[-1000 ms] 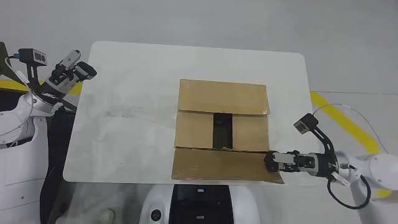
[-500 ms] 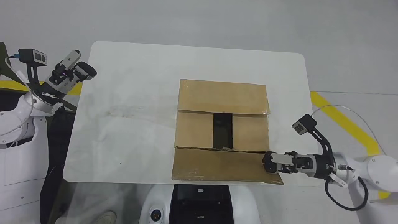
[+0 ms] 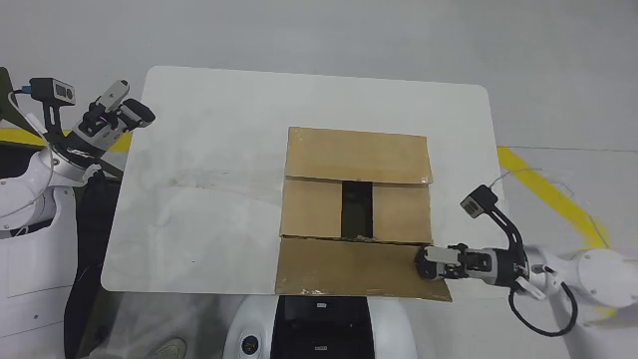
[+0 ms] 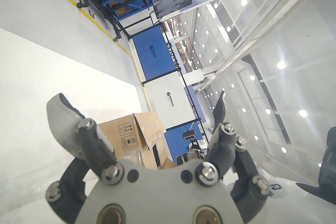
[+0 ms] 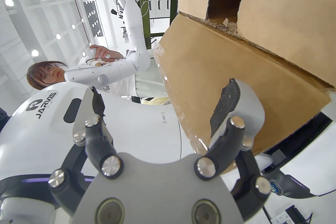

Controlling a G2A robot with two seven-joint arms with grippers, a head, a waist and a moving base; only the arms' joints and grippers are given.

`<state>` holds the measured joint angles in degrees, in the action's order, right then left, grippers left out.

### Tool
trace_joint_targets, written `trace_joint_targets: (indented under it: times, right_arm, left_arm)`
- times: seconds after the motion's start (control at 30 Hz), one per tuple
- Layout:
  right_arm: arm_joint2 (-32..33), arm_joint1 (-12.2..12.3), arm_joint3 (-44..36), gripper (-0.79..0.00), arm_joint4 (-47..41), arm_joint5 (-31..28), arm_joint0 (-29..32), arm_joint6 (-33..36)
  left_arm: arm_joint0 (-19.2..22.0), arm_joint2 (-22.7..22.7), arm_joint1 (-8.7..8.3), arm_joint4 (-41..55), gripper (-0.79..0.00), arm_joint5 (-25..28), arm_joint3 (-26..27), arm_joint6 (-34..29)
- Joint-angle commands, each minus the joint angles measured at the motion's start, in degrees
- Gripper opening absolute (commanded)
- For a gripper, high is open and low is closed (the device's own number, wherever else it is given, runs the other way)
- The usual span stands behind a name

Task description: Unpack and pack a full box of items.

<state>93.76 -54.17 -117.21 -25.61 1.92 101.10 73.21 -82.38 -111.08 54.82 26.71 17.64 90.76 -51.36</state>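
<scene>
A brown cardboard box point(image 3: 356, 207) stands at the middle of the white table point(image 3: 209, 229). Its far and near outer flaps are folded outward. The two inner flaps lie nearly flat with a dark gap point(image 3: 356, 209) between them, and the contents are hidden. My right gripper point(image 3: 426, 261) is low at the right corner of the near flap point(image 3: 349, 267), which overhangs the table's front edge. In the right wrist view this gripper point(image 5: 160, 104) is open, one finger point(image 5: 231, 107) lying against the flap point(image 5: 223, 62). My left gripper point(image 3: 135, 113) is held open above the table's far left corner, with the box point(image 4: 131, 130) well to its right.
Bare table surface lies to the left, right and behind the box. The near flap hangs past the table's front edge, and my right arm reaches in over the right edge. A yellow floor line point(image 3: 558, 194) runs to the right of the table.
My right gripper has crept a little leftward along the front edge, closer onto the near flap's right corner. The left arm has stayed still.
</scene>
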Motion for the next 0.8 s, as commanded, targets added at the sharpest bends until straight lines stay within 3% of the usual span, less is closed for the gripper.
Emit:
trace_joint_targets:
  times: [0.0,0.47,0.67,0.77]
  right_arm:
    - [-1.5,0.0,0.8,0.000,0.0,0.2,-0.4,0.0]
    - [-9.1,-0.2,5.8,0.000,3.0,-1.2,-0.8,-2.7]
    - [-10.7,-0.4,4.2,0.000,8.6,-9.2,0.1,-9.7]
    - [-11.7,-0.5,4.3,0.000,11.4,-10.2,0.3,-12.1]
  left_arm:
    - [0.0,0.0,0.00,0.0,0.000,0.0,0.0,0.0]
    - [0.0,0.0,0.00,0.0,0.000,0.0,0.0,0.0]
    - [0.0,0.0,0.00,0.0,0.000,0.0,0.0,0.0]
    - [0.0,0.0,0.00,0.0,0.000,0.0,0.0,0.0]
